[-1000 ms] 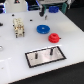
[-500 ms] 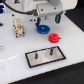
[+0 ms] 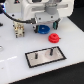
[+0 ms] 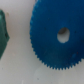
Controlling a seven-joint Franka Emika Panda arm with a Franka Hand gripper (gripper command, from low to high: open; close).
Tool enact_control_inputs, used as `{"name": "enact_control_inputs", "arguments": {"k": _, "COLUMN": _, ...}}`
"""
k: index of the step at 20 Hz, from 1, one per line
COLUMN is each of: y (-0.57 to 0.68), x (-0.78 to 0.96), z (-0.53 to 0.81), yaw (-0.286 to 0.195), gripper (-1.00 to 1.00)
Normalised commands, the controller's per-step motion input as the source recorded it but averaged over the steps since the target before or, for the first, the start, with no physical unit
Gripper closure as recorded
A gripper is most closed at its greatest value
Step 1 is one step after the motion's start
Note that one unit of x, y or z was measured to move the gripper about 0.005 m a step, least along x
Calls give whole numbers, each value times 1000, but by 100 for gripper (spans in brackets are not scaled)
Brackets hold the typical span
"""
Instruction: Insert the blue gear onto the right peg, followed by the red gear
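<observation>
A white table (image 3: 12, 60) fills most of the exterior view, with a dark background behind it. The white robot arm (image 3: 37, 9) hangs low over the far part of the table. Its gripper (image 3: 48, 23) is right above the blue gear (image 3: 45, 28). Most of the blue gear shows under the gripper in this view. The jaws are open.

The red gear (image 3: 53, 37) lies flat on the table just beside the blue gear, a little nearer to the camera. It has a raised bump in the middle.

Closer to the camera is a grey plate (image 3: 46, 55) with a black edge. Two thin dark pegs stand up on it. The right peg (image 3: 50, 50) is the one toward the exterior view's right, and the left peg (image 3: 37, 56) is the other one. Both pegs are bare. The gears are well apart from the plate.

A small tan and black thing (image 3: 19, 30) sits on the table on the exterior view's left.

In the wrist view, the blue gear (image 4: 57, 36) looks very big and close. You can see its little teeth and its small middle hole. A dark green thing (image 4: 4, 34) shows at one edge, apart from the gear.
</observation>
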Motion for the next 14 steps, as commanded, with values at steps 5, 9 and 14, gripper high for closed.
{"name": "enact_control_inputs", "arguments": {"k": 5, "y": 0, "x": -135, "z": -7, "yaw": 0, "gripper": 100}}
{"name": "enact_control_inputs", "arguments": {"k": 9, "y": -11, "x": -196, "z": -45, "yaw": 0, "gripper": 100}}
{"name": "enact_control_inputs", "arguments": {"k": 14, "y": 2, "x": -170, "z": -51, "yaw": 0, "gripper": 100}}
